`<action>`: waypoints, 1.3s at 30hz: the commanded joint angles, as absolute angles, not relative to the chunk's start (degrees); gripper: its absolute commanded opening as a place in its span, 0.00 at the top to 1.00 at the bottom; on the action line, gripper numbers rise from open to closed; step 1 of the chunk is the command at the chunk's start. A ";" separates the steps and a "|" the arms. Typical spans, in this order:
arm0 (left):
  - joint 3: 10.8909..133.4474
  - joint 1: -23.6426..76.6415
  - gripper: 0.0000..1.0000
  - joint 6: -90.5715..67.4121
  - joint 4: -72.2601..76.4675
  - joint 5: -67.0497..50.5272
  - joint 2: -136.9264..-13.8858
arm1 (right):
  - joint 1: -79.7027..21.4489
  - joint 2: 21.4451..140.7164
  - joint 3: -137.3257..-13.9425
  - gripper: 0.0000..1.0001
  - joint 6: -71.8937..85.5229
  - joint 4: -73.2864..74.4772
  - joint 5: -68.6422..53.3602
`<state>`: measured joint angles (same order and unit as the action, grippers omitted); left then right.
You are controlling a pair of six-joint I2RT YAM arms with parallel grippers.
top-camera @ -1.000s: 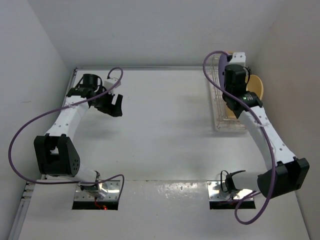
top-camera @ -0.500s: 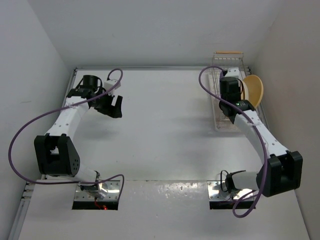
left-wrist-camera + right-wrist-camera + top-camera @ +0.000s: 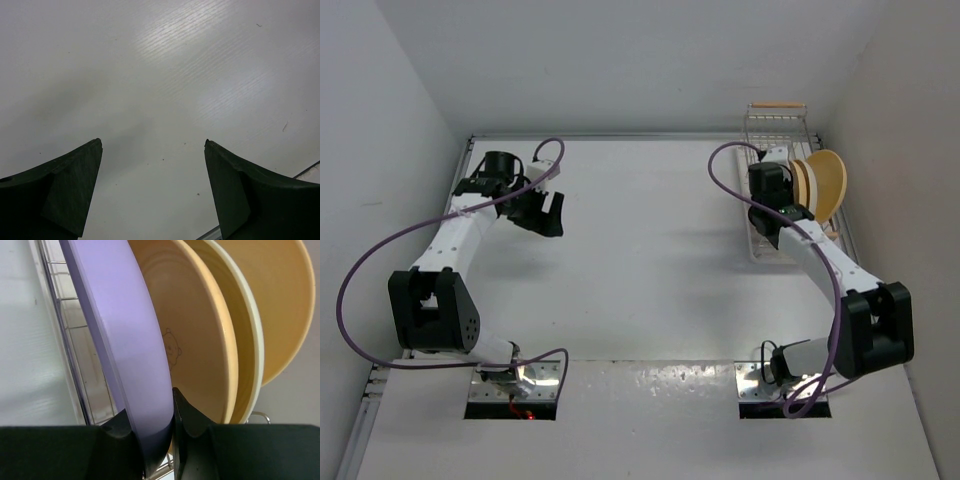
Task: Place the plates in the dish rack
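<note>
Right gripper (image 3: 172,440), clamped on the lavender plate (image 3: 130,355), has swung it into the dish rack (image 3: 65,330), so only letting go remains; left gripper (image 3: 152,150) gapes idle.

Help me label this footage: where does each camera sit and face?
Top external: above and behind, looking down at the table; both arms show.
Left wrist: faces the table; open left gripper shows.
Right wrist: faces the dish rack; right gripper shut on the lavender plate.
Shared: top and right wrist show the racked plates.
</note>
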<state>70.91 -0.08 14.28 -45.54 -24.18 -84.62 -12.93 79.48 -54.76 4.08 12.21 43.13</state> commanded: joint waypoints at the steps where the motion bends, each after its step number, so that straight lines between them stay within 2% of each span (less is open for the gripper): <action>1: 70.93 -0.88 0.13 13.71 -44.65 -25.14 -83.94 | -14.15 79.19 -53.97 1.00 3.08 8.00 50.33; 6: 70.40 -0.88 0.13 13.71 -44.65 -25.14 -83.94 | -14.86 78.22 -52.65 1.00 3.77 7.81 51.51; 17: 69.87 -0.88 0.13 13.71 -44.65 -25.14 -83.41 | -11.87 80.68 -53.87 1.00 10.46 15.20 41.58; 19: 69.87 -0.88 0.13 13.71 -44.65 -25.14 -83.41 | -11.52 81.47 -54.31 0.93 10.28 15.99 40.61; 20: 69.87 -0.88 0.13 13.71 -44.65 -25.14 -83.41 | -11.17 81.74 -54.66 0.83 9.94 16.26 40.26; 23: 69.87 -0.88 0.13 13.71 -44.65 -25.14 -83.41 | -11.16 82.00 -54.93 0.67 9.41 16.79 39.90; 28: 69.87 -0.88 0.13 13.71 -44.65 -25.14 -83.41 | -11.34 81.30 -55.90 0.55 8.61 17.84 39.46; 30: 69.87 -0.88 0.13 13.71 -44.65 -25.14 -83.41 | -11.34 80.78 -56.51 0.52 8.53 18.63 39.46; 39: 69.87 -0.88 0.13 13.71 -44.65 -25.66 -83.41 | -11.16 78.22 -57.65 0.51 9.22 19.25 39.64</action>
<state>69.89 -0.36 14.26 -45.39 -24.43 -84.62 -11.60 80.53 -54.57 8.62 19.73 39.77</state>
